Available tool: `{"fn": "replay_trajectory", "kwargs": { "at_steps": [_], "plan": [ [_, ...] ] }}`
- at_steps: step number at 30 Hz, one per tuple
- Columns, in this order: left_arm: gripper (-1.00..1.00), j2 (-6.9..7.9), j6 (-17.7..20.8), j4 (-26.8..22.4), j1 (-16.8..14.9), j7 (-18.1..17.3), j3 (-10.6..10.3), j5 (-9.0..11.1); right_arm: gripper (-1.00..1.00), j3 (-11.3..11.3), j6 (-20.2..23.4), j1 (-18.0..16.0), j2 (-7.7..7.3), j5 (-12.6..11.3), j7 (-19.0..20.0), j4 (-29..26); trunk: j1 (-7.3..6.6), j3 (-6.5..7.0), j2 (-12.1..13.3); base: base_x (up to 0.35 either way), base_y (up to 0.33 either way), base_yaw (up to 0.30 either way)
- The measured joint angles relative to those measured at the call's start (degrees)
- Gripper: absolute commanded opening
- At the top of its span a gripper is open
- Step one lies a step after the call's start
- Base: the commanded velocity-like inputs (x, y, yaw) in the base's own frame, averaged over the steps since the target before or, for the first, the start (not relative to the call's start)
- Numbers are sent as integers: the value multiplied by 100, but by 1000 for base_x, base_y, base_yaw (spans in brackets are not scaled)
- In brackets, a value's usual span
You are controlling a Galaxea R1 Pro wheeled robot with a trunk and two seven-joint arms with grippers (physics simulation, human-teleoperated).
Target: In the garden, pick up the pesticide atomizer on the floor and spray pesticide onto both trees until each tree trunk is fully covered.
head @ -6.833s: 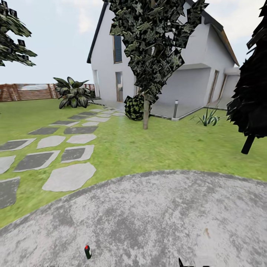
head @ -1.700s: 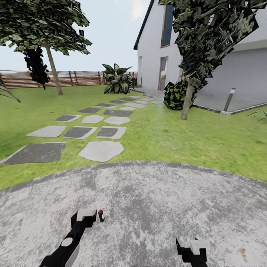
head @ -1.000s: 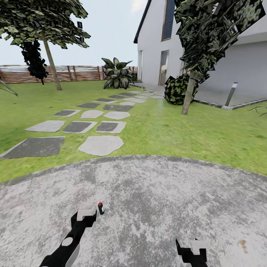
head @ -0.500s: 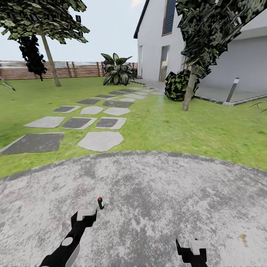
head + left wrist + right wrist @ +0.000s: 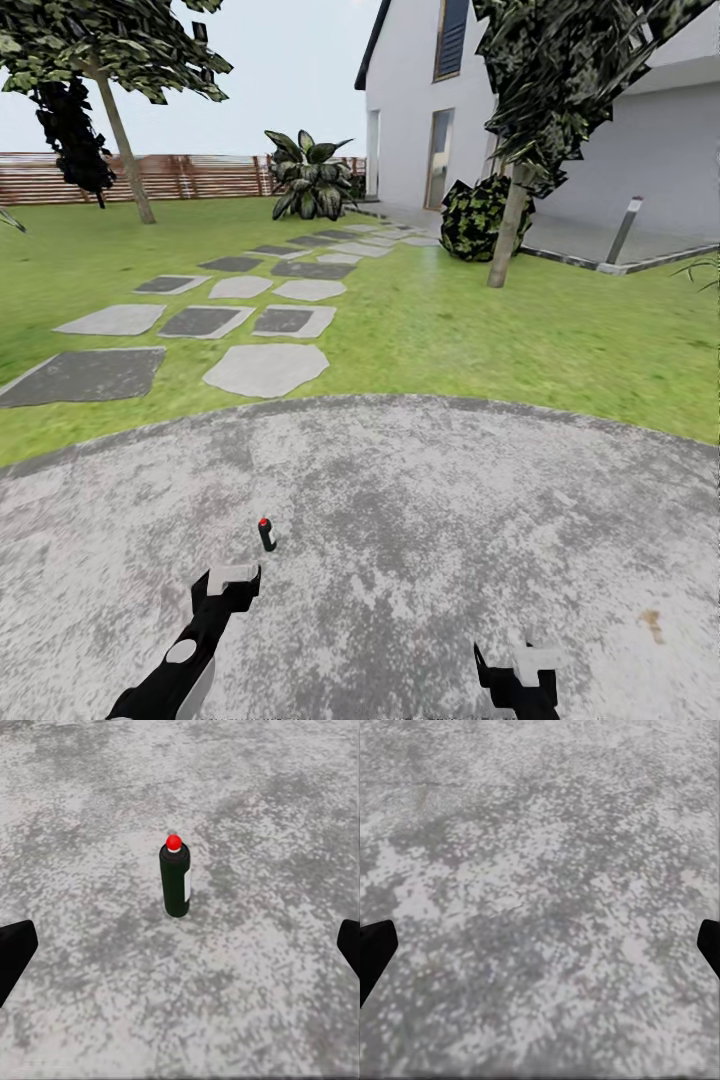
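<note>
On the grey paved floor [image 5: 450,520], near its middle and well short of the grass edge, the bottle [image 5: 267,535] stands upright with its red top up, which leaves its dark body free on every side for a side-on grab. Just short of the bottle, the left gripper [image 5: 232,578] hangs low over the paving, apart from it and touching nothing. Seen from the left wrist, the bottle [image 5: 176,880] sits ahead of the jaws and about midway between the two dark fingertips, which stand wide apart at either edge, so the jaws are open and lined up on it; my guess is that a straight push forward would bring the body between them. The right gripper [image 5: 520,668] waits well off to the side of the bottle, jaws likewise spread, with bare paving under them. Far beyond the bottle, across the lawn, stand the two trees: one trunk [image 5: 506,240] by the white house [image 5: 410,120], the other [image 5: 118,140] near the fence [image 5: 200,175].
</note>
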Motion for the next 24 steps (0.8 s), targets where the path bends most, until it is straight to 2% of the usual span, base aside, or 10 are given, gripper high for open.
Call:
{"fn": "replay_trajectory", "kwargs": {
  "at_steps": [6, 16, 24],
  "plan": [
    [100, 0, -5, 1, 0, -5, -26, -4, 100, 0, -6, 0, 0, 0, 0, -10, 1, -52, -2, 69, 0, -59],
    [100, 0, -9, -14, 0, -9, -19, -3, 100, 7, -1, 0, 0, 8, 8, -13, 0, -61, -2, 95, 0, -3],
    [100, 0, -9, -10, 0, -8, -10, -2, 100, 9, -3, 0, 0, 8, 9, -7, 0, -61, -2, 289, 0, 0]
  ]
}}
